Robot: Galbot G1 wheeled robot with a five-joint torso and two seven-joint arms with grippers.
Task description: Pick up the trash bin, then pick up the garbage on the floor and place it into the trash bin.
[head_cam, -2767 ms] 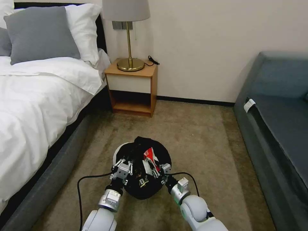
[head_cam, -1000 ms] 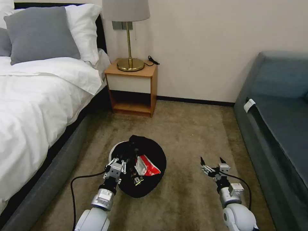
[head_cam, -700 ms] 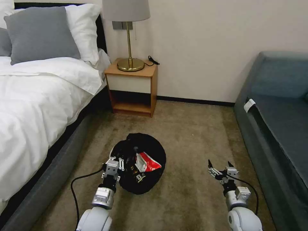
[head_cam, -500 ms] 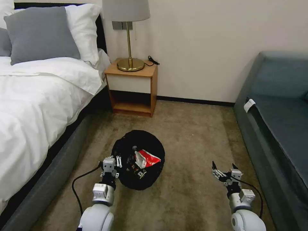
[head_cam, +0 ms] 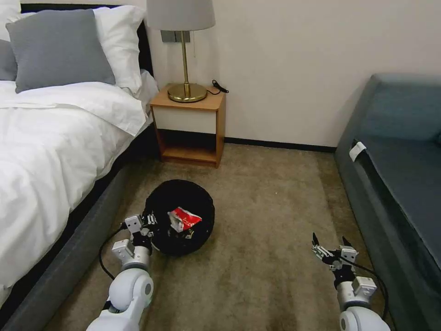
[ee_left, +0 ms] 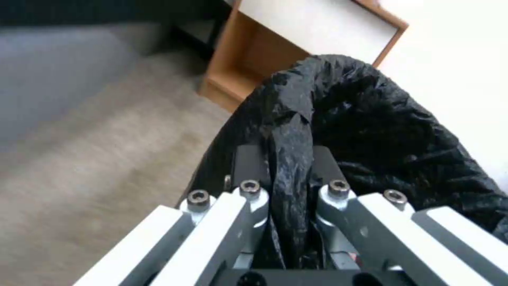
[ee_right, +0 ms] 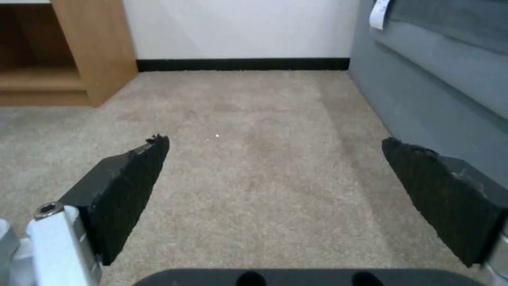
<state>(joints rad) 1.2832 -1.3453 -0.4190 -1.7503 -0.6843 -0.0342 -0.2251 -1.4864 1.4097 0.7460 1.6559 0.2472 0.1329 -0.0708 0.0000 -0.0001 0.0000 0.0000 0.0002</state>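
Beside the bed [head_cam: 46,151] our left gripper [head_cam: 146,224] pinches the bin [head_cam: 181,202] liner, keeping it carried; right gripper [head_cam: 330,246] hangs wide, empty, near the sofa [head_cam: 395,184].

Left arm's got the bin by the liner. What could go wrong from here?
1. The left gripper jaws pinch only the black liner of the trash bin; the thin plastic may tear or slip off.
2. The red-and-white packet lies high in the bin and might spill if it tilts.
3. The right gripper, open, gives no support.
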